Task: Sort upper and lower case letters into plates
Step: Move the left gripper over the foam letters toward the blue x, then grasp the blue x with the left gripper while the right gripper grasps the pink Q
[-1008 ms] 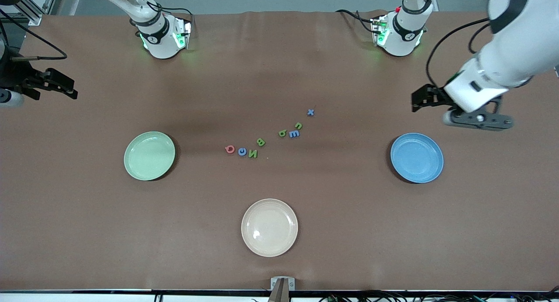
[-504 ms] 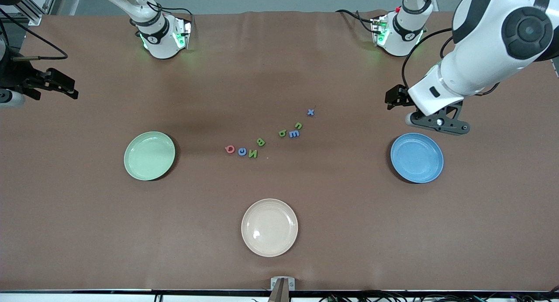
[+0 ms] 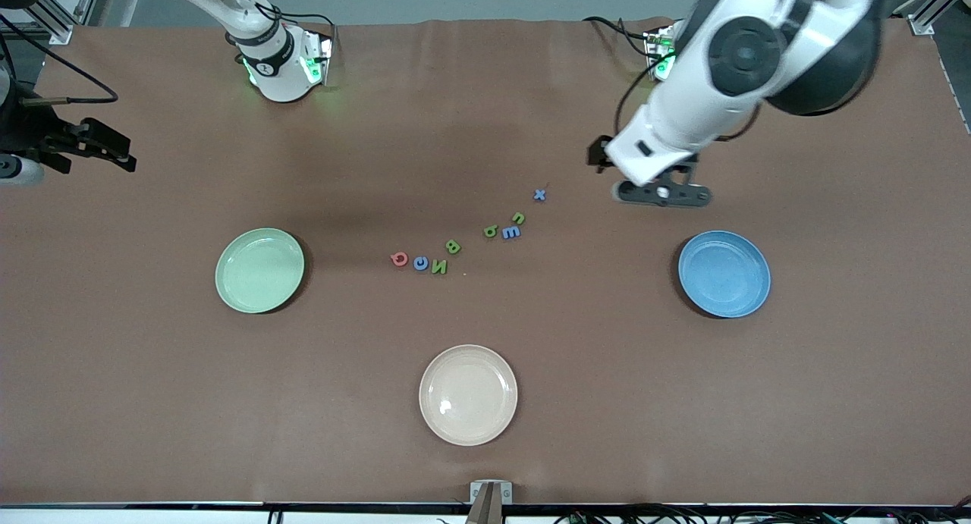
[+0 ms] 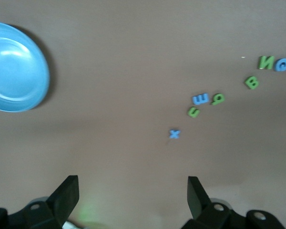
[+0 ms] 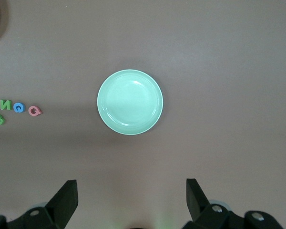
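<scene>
Presently the left gripper (image 4: pixel 132 193) is held wide open and empty over bare table at the upper right of the front view, close to the blue x (image 3: pixel 539 195). Seven more letters (image 3: pixel 452 246) (one red, the rest blue and green) are strung across mid-frame — between the pale green plate (image 3: pixel 259 270) and the blue plate (image 3: pixel 724 274), none on either. At the upper-left edge the waiting right gripper (image 5: pixel 131 194) is likewise seen spread and empty, above the green plate in its wrist view — a cream plate (image 3: pixel 468 394) is set lower centre.

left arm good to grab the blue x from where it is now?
Probably yes. The left tool hangs open over bare table beside the blue x, which lies apart from the other letters, nothing between them.
</scene>
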You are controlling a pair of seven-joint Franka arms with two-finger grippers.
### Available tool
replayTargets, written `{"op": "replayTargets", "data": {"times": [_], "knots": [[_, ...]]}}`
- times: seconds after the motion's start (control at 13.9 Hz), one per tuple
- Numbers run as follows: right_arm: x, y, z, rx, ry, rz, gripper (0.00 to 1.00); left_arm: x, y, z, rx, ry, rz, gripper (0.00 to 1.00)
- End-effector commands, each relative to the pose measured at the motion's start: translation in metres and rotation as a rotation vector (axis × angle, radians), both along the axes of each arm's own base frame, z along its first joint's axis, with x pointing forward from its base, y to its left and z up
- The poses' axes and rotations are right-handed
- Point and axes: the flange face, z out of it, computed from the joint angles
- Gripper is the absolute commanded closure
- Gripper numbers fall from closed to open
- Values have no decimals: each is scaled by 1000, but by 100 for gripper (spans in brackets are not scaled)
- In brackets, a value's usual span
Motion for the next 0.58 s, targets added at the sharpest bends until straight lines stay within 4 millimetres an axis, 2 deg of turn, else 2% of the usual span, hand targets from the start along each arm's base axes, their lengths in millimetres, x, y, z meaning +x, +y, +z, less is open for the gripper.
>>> {"op": "replayTargets", "data": {"times": [0.0,0.29,0.36,0.5], "knots": [[-11,1,7,-4,20,1,0,-30,-22,-32,-13,-54,41,0],[2,-4,4,-4,13,-9,0,-73,-48,-87,6,-48,46,0],[13,-4,-11,2,35,-6,0,-80,-54,-99,-3,-57,44,0],[29,1,-19,-4,44,13,0,-95,-61,-131,-20,-61,27,0]]}}
